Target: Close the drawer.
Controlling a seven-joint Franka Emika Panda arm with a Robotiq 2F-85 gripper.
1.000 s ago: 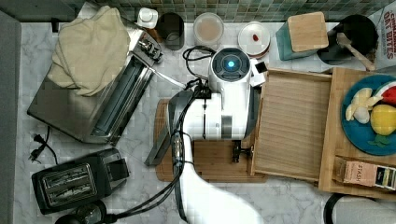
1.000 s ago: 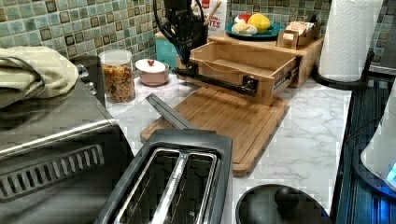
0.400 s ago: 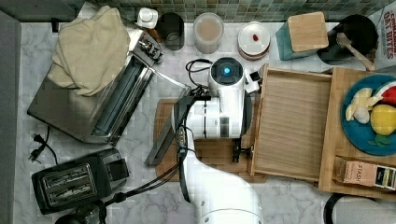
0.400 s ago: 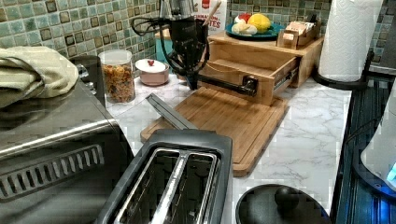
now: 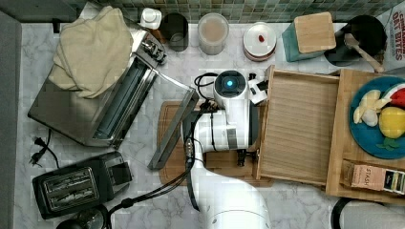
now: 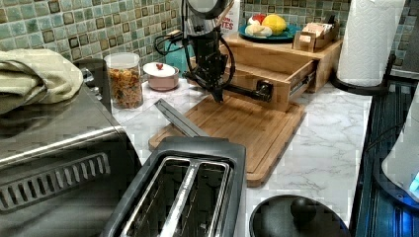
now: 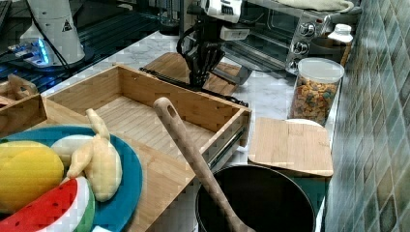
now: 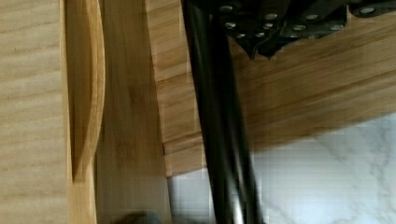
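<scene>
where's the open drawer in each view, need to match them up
Top view: drawer right of centre, pulled out towards the top view's left.
Left view: drawer upper centre, behind the cutting board.
Right view: drawer centre-left, empty.
Wrist view: pale wood along one edge, probably the drawer.
Shared landmark: the black handle bar on the drawer's front.

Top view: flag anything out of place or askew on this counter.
The drawer stands pulled far out of its bamboo stand, overhanging the cutting board. The toaster oven's glass door is open, its long grey outer edge reaching over the board's left edge. Nothing spilled.
</scene>
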